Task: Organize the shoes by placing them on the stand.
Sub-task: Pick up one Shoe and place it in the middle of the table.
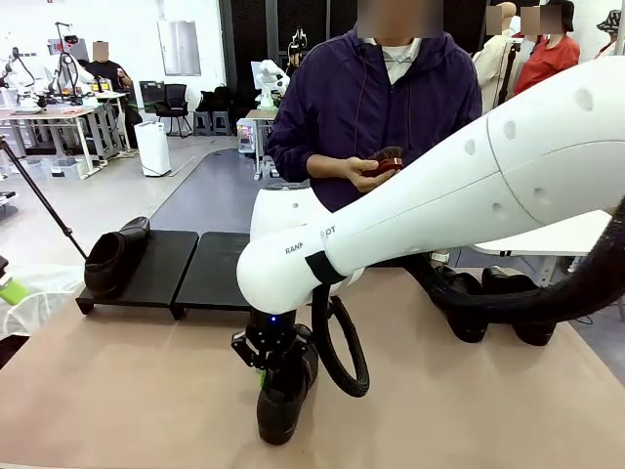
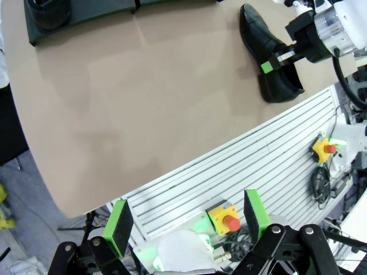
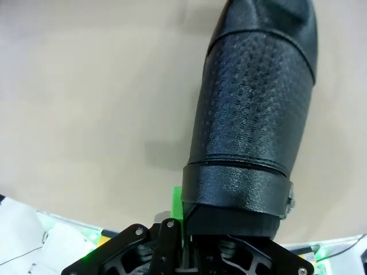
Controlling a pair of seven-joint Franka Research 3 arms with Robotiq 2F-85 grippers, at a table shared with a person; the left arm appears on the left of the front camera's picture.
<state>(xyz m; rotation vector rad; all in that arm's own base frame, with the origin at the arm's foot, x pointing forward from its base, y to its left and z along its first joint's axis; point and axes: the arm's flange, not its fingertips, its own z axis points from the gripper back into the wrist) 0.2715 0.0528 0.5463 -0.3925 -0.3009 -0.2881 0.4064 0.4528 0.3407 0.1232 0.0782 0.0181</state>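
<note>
Stand [image 1: 161, 269] sits at the worktop's [image 1: 127, 391] far left corner, with one shoe [image 1: 115, 256] on its left platform, at the outer edge. I note the right tool [image 1: 271, 354] pressed together on a second shoe [image 1: 285, 396] near the middle of the near edge, heel toward that edge. Its wrist view shows the textured upper [image 3: 252, 114] and a green pad [image 3: 176, 205] at the shoe's opening. I cannot tell whether this shoe touches the worktop. Two more shoes [image 1: 467, 305] lie together by the far right edge, partly behind the right arm [image 1: 469, 186]. Left tool [image 2: 186, 220] is spread, holding nothing, outside the worktop's edge. A person [image 1: 391, 98] at the far side holds a small brown object [image 1: 388, 159].
</note>
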